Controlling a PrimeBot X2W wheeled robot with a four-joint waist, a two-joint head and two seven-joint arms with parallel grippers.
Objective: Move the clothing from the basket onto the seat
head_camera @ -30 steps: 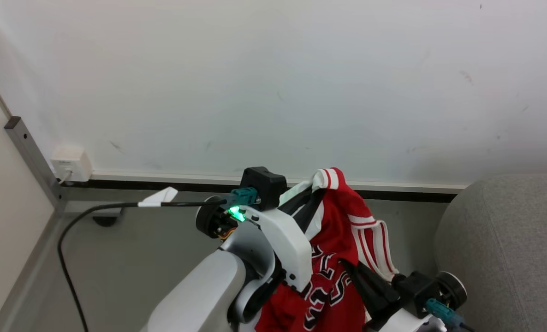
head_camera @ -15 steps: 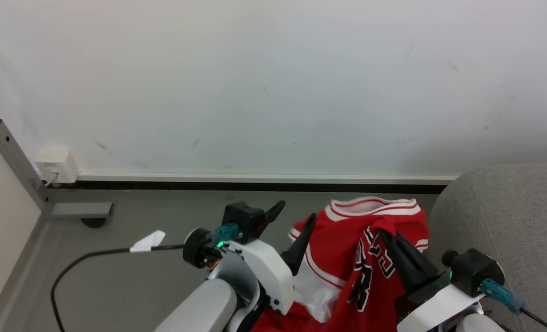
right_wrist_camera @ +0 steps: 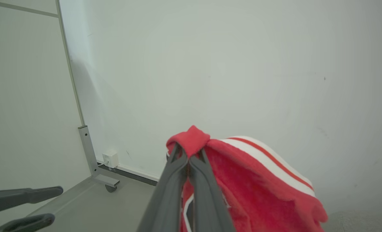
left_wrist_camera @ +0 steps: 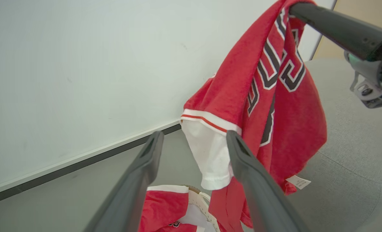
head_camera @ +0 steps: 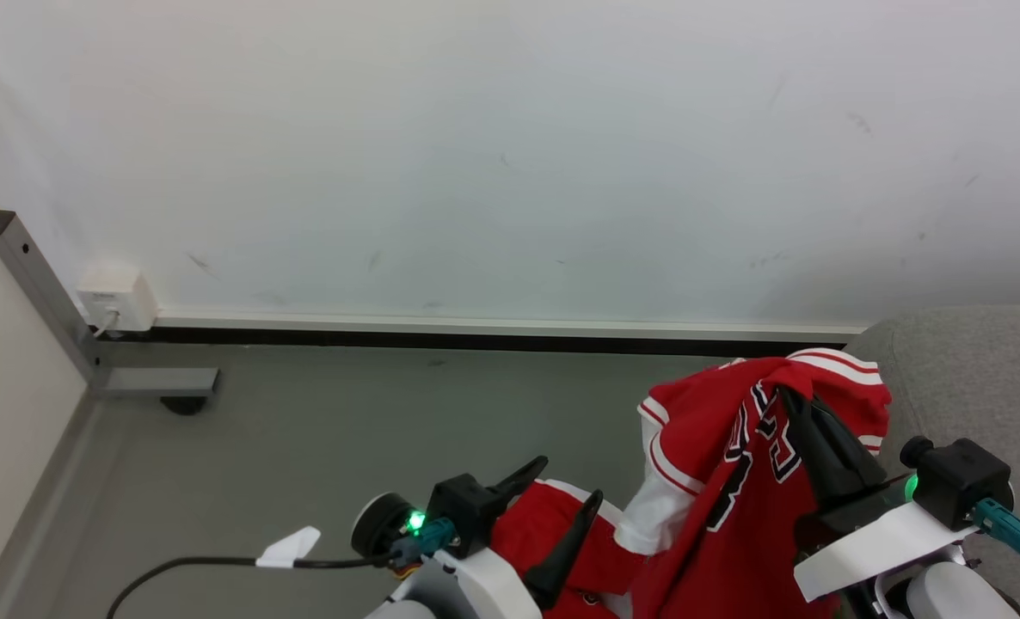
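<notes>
A red jersey (head_camera: pixel 716 464) with white trim and black-and-white numbers hangs from my right gripper (head_camera: pixel 795 404), which is shut on a fold at its top edge (right_wrist_camera: pixel 188 154). The jersey (left_wrist_camera: pixel 274 96) hangs by the left edge of the grey seat (head_camera: pixel 974 378). My left gripper (head_camera: pixel 568 481) is open, lower and to the left, with nothing between its fingers (left_wrist_camera: pixel 194 133). More red clothing (left_wrist_camera: pixel 162 206) lies below it, against a bit of cream basket rim (left_wrist_camera: pixel 200 198). The rest of the basket is hidden.
A white wall with a dark baseboard (head_camera: pixel 476 340) runs behind the grey floor. A metal post with a foot (head_camera: pixel 153 380) and a wall socket (head_camera: pixel 114 297) stand at the left. A black cable (head_camera: pixel 218 563) trails from my left wrist.
My left gripper has let go of the jersey, opened and dropped lower. The right gripper has carried the jersey rightward to the seat's edge. The head view has also shifted.
</notes>
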